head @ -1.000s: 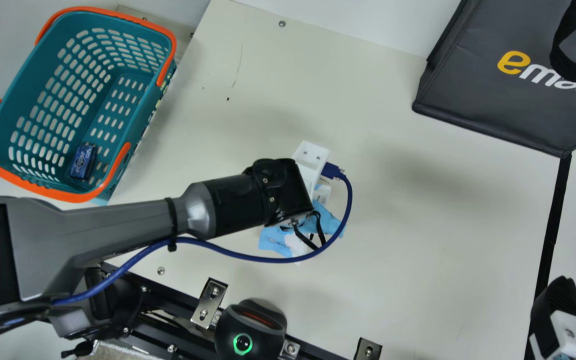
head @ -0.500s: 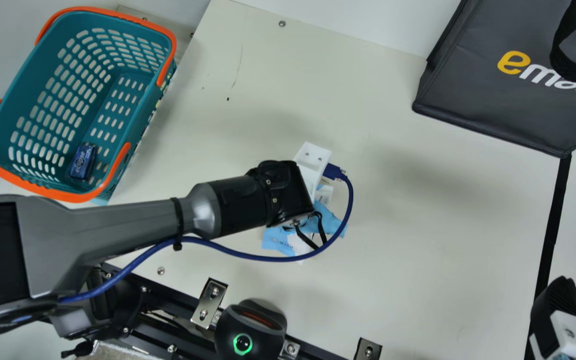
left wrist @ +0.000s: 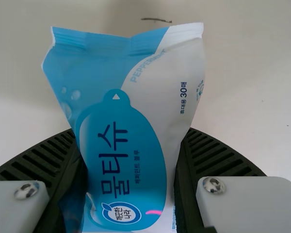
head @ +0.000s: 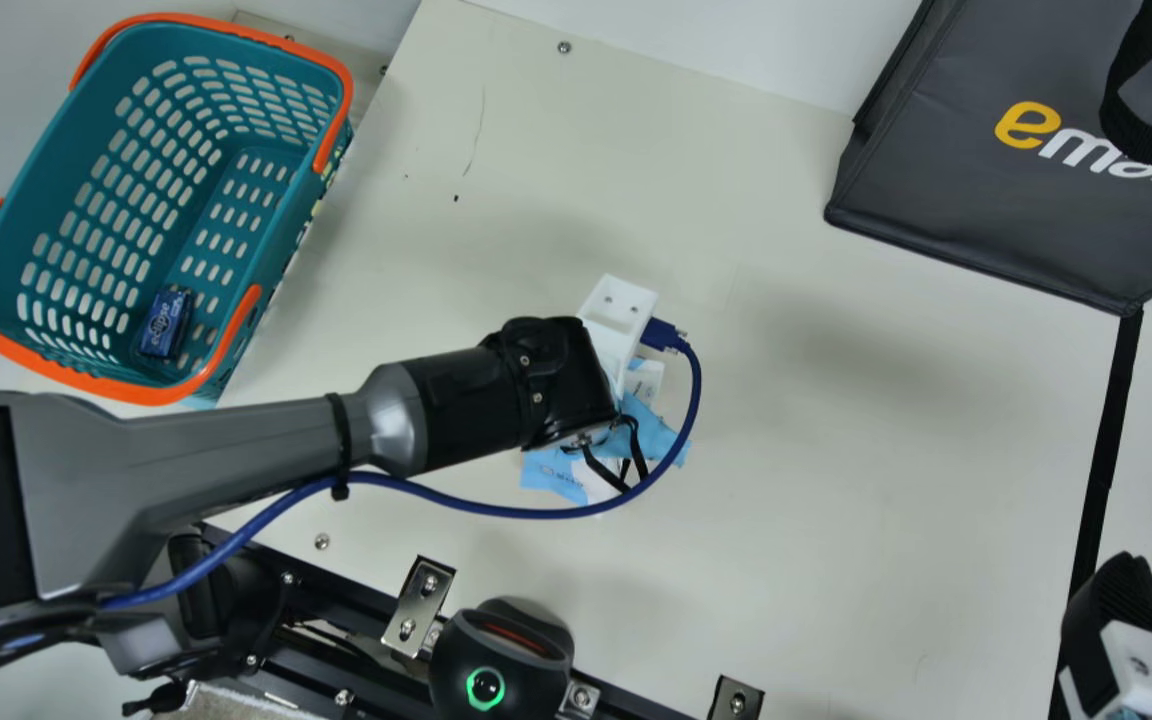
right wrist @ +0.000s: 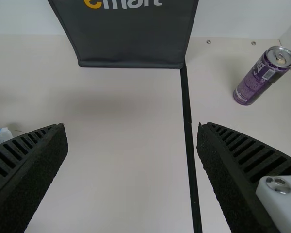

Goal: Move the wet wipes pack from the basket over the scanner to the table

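The left gripper [head: 616, 312] has its two ribbed fingers [left wrist: 223, 158] closed on the wet wipes pack [left wrist: 123, 145], one against each side, squeezing it so that it narrows between them. The pack's sealed end, light blue and white, fans out past the fingertips. In the main view, the pack's blue and white parts show under and beside the black wrist, over the cream table [head: 886, 520]; whether it touches the surface, I cannot tell. A blue cable [head: 536, 513] loops close around these fingers and runs back along the arm.

Farther from the same fingers, toward the main view's bottom and a little left, sits the scanner [head: 501, 665], black with a glowing green ring. Well off toward the upper left is the teal basket [head: 151, 30] with orange handles, a small dark blue packet [head: 166, 322] inside it. Toward the upper right stands the dark grey bag [head: 946, 210].

The right gripper [head: 1121, 610], at the main view's lower right, holds its fingers wide apart, with table and a black strip [right wrist: 186, 111] seen between them. Beyond those fingers, past the strip, stands a purple can [right wrist: 258, 80].
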Available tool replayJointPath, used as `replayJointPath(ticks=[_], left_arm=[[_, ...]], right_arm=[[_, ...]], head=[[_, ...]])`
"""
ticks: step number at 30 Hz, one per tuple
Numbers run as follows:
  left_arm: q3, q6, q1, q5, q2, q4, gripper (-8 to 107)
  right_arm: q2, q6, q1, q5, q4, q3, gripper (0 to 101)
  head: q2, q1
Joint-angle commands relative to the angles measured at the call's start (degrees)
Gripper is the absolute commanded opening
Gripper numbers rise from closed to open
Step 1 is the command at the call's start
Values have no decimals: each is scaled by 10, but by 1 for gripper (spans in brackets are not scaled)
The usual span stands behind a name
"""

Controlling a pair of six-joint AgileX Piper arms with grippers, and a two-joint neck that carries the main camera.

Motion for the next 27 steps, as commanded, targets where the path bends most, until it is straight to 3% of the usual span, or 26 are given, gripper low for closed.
replayJointPath(ticks=[1, 12, 27], left_arm=[[0, -1, 0, 2, -3, 4, -8], [-35, 5, -1, 19, 3, -9, -8], [-207, -61, -27, 78, 104, -16, -8]], right_arm=[[0, 0, 0, 0, 0, 0, 95], [0, 0, 0, 0, 0, 0, 95], [0, 0, 0, 0, 0, 0, 95]], head=[[-37, -17], [-184, -17], [-197, -17]])
